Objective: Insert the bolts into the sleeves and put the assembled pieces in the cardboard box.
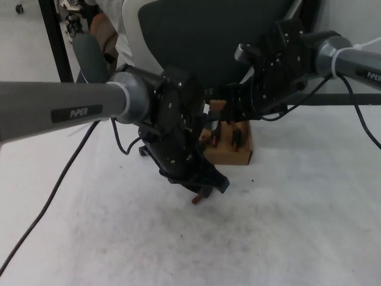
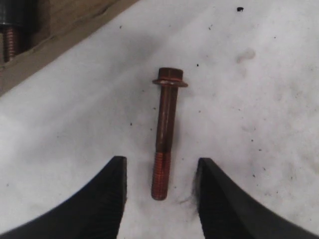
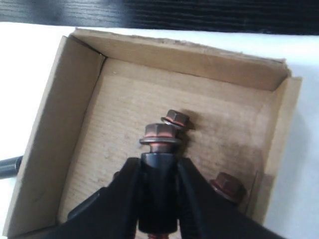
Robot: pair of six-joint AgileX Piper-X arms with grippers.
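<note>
Left claw (image 2: 159,165): fingers spread wide, holding nothing, low over the bench (image 2: 259,99). Loose bolt (image 2: 167,129) lies flat on the bench directly under it, threaded end between my two fingertips, head pointing away from the claw. The long axis runs along the gap, not across it, so closing here would catch the threads only.

The box (image 3: 47,124) sits just far and right of the bolt, its near wall close by. Open bench lies left and near. The bolt's heading on the bench is hard to judge from above, as the claw covers it.

Right claw (image 3: 158,167): clamped on a sleeve (image 3: 158,191) with its bolt in, above the box.
</note>
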